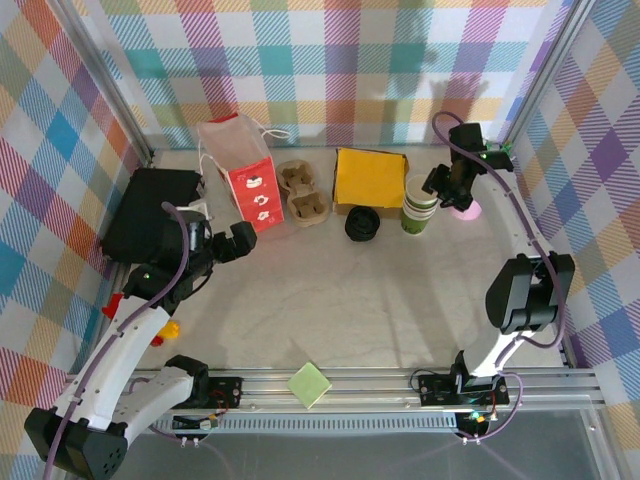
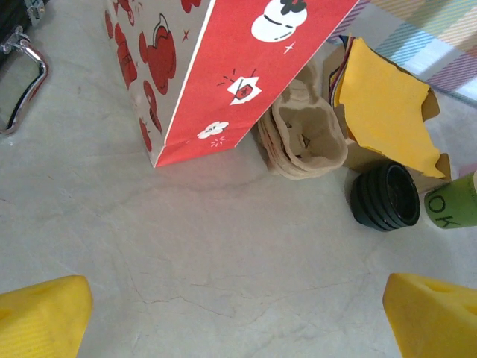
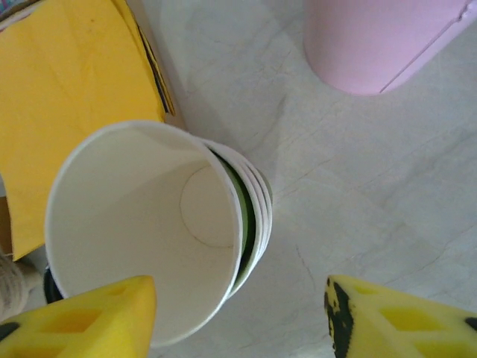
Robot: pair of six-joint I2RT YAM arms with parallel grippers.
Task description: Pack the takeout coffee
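Observation:
The takeout coffee things are in view. A stack of lidless green cups (image 1: 420, 205) with cream insides stands right of a stack of black lids (image 1: 361, 225). My right gripper (image 1: 440, 188) hangs over that stack. In the right wrist view the top cup (image 3: 134, 224) sits tilted in the stack; my right gripper (image 3: 238, 313) is open, its left finger by the cup's rim and its right finger well clear. The red paper bag (image 1: 245, 175) stands upright at the back left. My left gripper (image 1: 240, 240) is open in front of it, nothing between its fingers.
Cardboard cup carriers (image 1: 300, 195) and a yellow-lined box (image 1: 370, 178) sit between the bag and the cups. A pink cup (image 1: 466, 208) stands just right of the stack. A black device (image 1: 150, 210) lies at the left. A green pad (image 1: 309, 384) rests at the near edge.

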